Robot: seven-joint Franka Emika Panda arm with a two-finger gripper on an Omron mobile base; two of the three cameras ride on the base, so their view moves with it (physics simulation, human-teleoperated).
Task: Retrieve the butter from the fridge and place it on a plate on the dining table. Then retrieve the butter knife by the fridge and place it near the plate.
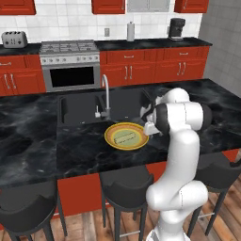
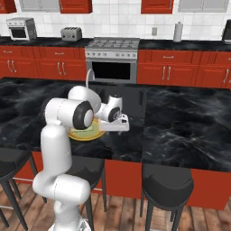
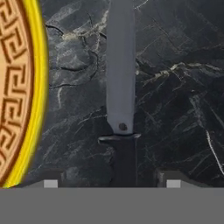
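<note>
Butter knife (image 3: 120, 87) is seen lying on the table (image 3: 175, 65) beside the plate (image 3: 26, 87), lengthwise between the parted fingers of the gripper (image 3: 112, 183).

Back wall first: a steel range (image 1: 70, 66) with a dark oven window is sitting between red base cabinets (image 1: 153, 68). A toaster (image 1: 14, 39) is resting on the far worktop at the left, a paper towel roll (image 1: 130, 31) is standing upright further along, and a black coffee machine (image 1: 176, 28) is waiting near the corner. A small microwave (image 2: 21, 28) is perching on that worktop too. Dark bar stools (image 1: 126, 186) are lining up over the wooden floor (image 1: 92, 226).
</note>
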